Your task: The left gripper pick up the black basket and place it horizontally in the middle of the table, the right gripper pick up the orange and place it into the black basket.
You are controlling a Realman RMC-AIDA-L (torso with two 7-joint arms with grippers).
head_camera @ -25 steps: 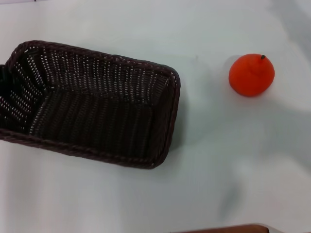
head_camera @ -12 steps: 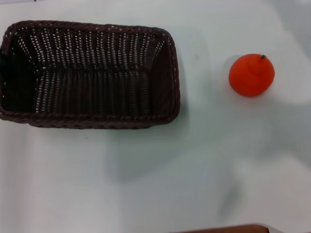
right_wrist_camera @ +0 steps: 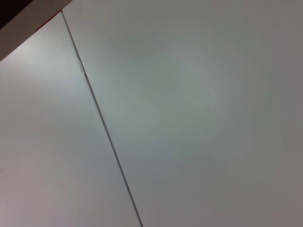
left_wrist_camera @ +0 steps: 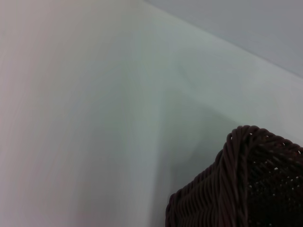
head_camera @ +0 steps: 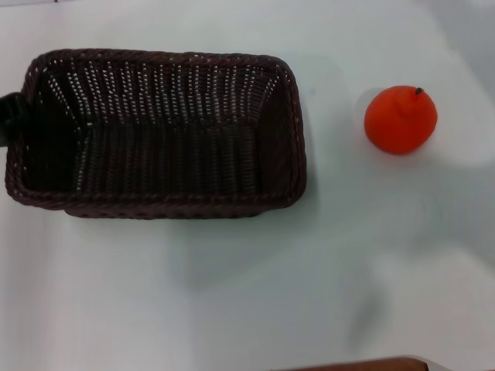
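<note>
The black basket (head_camera: 162, 56) lies lengthwise across the left and middle of the white table (head_camera: 232, 294), open side up and empty. The dark tip of my left gripper (head_camera: 9, 116) shows at the basket's left end, on its rim, at the edge of the head view. A corner of the basket's braided rim shows at the lower right of the left wrist view (left_wrist_camera: 246, 189). The orange (head_camera: 401, 118) sits alone on the table to the right of the basket, stem nub up. My right gripper is out of view; its wrist view shows only bare table.
A brown edge (head_camera: 363, 363) shows at the near side of the table. A thin seam line (right_wrist_camera: 102, 127) crosses the surface in the right wrist view, with a dark red-edged corner (right_wrist_camera: 19, 19) beyond it.
The basket has swung from tilted to level across the table and then shifted right, towards the orange, with my left gripper at its left end. The orange has not moved.
</note>
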